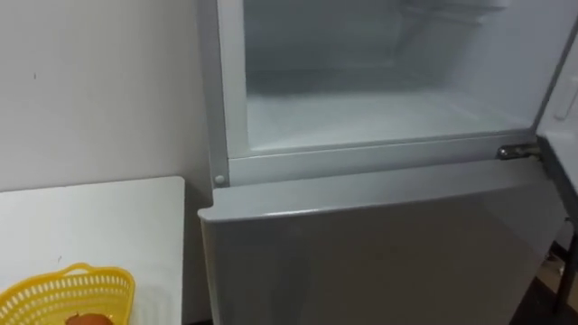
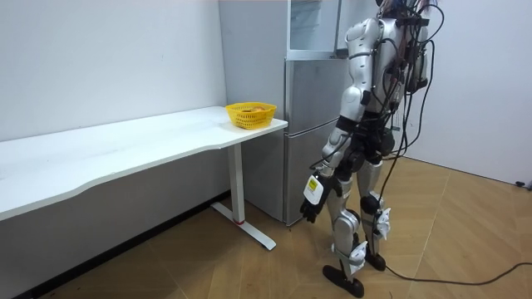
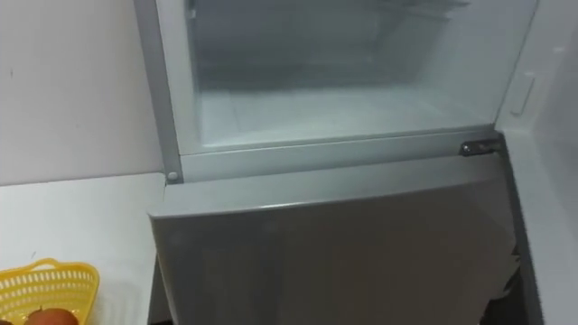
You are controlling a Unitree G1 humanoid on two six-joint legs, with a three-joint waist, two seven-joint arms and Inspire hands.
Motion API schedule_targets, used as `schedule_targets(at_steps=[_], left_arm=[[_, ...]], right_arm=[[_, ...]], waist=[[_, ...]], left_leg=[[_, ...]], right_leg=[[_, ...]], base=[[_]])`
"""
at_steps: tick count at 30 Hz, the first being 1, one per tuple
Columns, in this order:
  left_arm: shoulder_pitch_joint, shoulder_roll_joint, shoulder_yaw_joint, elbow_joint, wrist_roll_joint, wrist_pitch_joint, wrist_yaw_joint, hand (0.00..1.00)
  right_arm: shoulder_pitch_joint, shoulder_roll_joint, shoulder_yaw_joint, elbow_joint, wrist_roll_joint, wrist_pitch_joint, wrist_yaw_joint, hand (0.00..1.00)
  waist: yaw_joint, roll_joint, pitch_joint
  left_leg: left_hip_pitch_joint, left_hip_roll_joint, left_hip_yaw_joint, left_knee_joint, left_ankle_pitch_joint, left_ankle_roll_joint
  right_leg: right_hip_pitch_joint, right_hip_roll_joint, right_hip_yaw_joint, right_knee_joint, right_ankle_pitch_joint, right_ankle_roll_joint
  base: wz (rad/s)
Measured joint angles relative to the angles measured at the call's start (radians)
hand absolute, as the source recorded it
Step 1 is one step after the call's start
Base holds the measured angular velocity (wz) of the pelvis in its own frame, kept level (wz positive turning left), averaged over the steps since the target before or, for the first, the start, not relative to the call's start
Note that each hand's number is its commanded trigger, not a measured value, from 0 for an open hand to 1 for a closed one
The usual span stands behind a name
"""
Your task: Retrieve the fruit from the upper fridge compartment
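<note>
Upper fridge (image 1: 379, 117) stands open, seemingly empty; left hand (image 2: 310, 205) hangs well below it, gripper open.

Upper fridge compartment (image 3: 343, 99) open, white inside, floor bare as far as seen. Open door edge (image 3: 542, 81) at right, metal hinge (image 3: 479, 146) just below it. Grey lower door (image 3: 334, 253) shut. White table (image 3: 81, 217) beside fridge on the left, against wall (image 3: 72, 90). Yellow basket (image 3: 45, 284) on table at bottom-left corner, reddish fruit (image 3: 52, 316) inside.
</note>
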Motion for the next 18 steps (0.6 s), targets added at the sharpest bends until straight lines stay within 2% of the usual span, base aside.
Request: schedule_targets(at_steps=[7,10,13,14,17,18], left_arm=[[-0.006,0.000,-0.004,0.032,0.001,-0.002,0.000,0.00],[-0.008,0.000,-0.022,0.033,0.000,-0.001,-0.005,0.00],[-0.017,0.000,-0.041,0.043,0.001,0.005,-0.026,0.00],[-0.025,0.000,-0.042,0.049,0.000,0.005,-0.031,0.00],[-0.031,0.000,-0.043,0.050,0.000,0.005,-0.042,0.00],[-0.035,0.000,-0.043,0.051,0.000,0.005,-0.043,0.00]], right_arm=[[-0.025,0.000,0.088,-0.008,-0.002,0.000,0.076,0.00],[-0.025,0.000,0.122,-0.008,-0.002,0.000,0.127,0.00],[-0.026,0.000,0.168,-0.007,-0.002,0.008,0.196,0.00],[-0.027,-0.001,0.182,-0.006,-0.002,0.010,0.228,0.00],[-0.033,-0.005,0.223,-0.006,-0.004,0.011,0.314,0.00],[-0.036,-0.007,0.239,-0.005,-0.004,0.011,0.345,0.00]], waist=[[0.009,-0.002,0.0002],[0.029,-0.002,0.0004],[0.035,-0.001,-0.0004],[0.048,0.001,-0.0004],[0.056,0.003,0.0013],[0.057,0.001,0.0043]], left_leg=[[0.001,0.000,-0.014,0.008,0.000,0.000],[-0.001,-0.001,-0.018,0.009,0.000,0.000],[-0.002,-0.003,-0.042,0.011,0.000,0.000],[-0.003,-0.002,-0.044,0.010,0.000,0.000],[-0.008,-0.001,-0.052,0.013,0.001,-0.002],[-0.014,-0.001,-0.058,0.017,0.001,-0.002]], right_leg=[[0.006,-0.001,-0.013,-0.001,0.000,0.000],[0.014,-0.003,-0.022,-0.007,0.000,0.000],[0.021,-0.005,-0.045,-0.016,0.000,-0.001],[0.021,-0.004,-0.046,-0.017,0.000,-0.001],[0.021,-0.002,-0.056,-0.015,0.000,-0.001],[0.020,-0.003,-0.062,-0.015,0.001,-0.001]], base=[[0.03],[0.09],[0.20],[0.05],[0.09],[0.13]])
